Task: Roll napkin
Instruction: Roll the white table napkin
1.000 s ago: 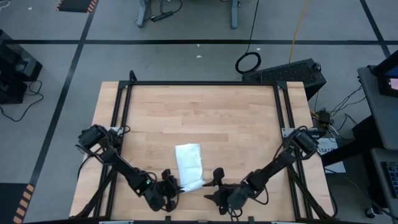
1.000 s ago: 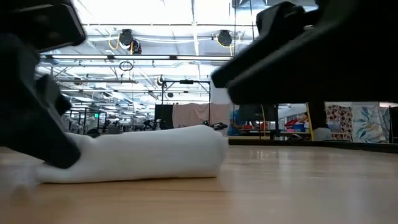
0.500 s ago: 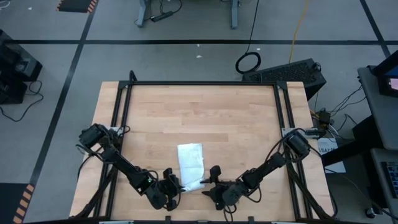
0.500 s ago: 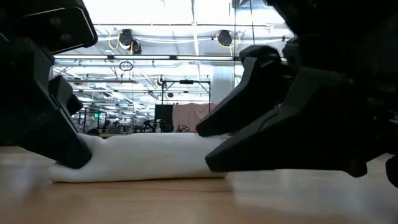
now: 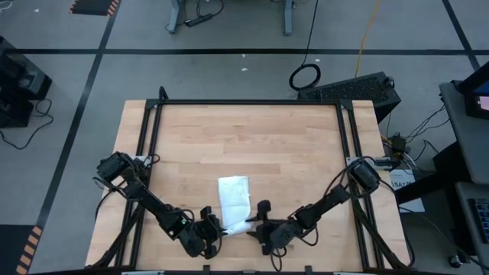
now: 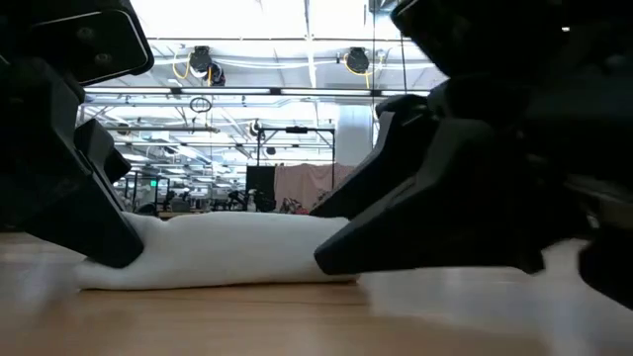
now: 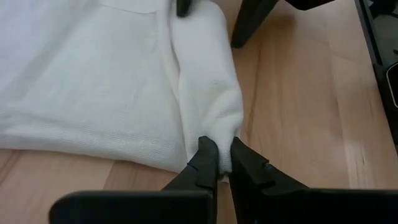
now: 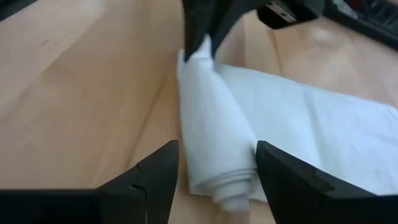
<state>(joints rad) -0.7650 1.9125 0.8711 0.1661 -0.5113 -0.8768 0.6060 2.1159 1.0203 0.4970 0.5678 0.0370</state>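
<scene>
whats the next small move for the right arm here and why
Probably close the right end effector on the rolled end of the napkin. Its fingers stand open on either side of that end, while the left end effector is already pinched shut on the roll's other end. Gripping both ends would let the arms roll further across the flat part.

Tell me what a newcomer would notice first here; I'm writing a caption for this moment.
The white napkin lies near the table's front edge, its near end already rolled. The left end effector is shut on one end of the roll, and the right end effector stands open astride the other end.
</scene>
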